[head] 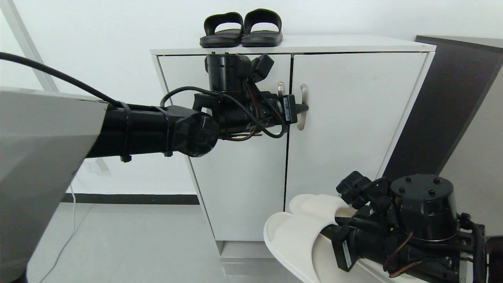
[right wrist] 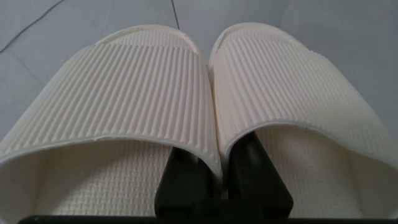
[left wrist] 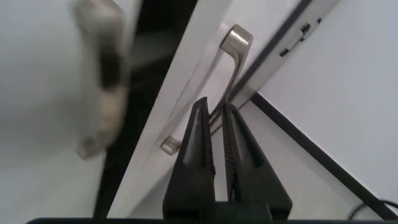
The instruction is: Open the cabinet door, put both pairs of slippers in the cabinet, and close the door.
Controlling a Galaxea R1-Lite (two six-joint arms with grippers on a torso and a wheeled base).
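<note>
Your left gripper [head: 304, 107] is clamped on the handle [left wrist: 237, 41] of the cabinet's [head: 353, 129] right door. The right door is ajar, the left one shut. Your right gripper [right wrist: 217, 149] pinches the white slippers [head: 298, 236] together by their inner straps, low and near, before the right door. The black slippers [head: 241, 29] sit on the cabinet top, toward its left. A dark panel [head: 444, 110] stands just right of the cabinet.

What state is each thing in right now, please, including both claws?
Cabinet doors: the right one is ajar, the left one closed.
Left claw: closed on the right door's handle.
Right claw: closed on the white slippers, held off the floor.
Black slippers: side by side on the cabinet top, untouched.
</note>
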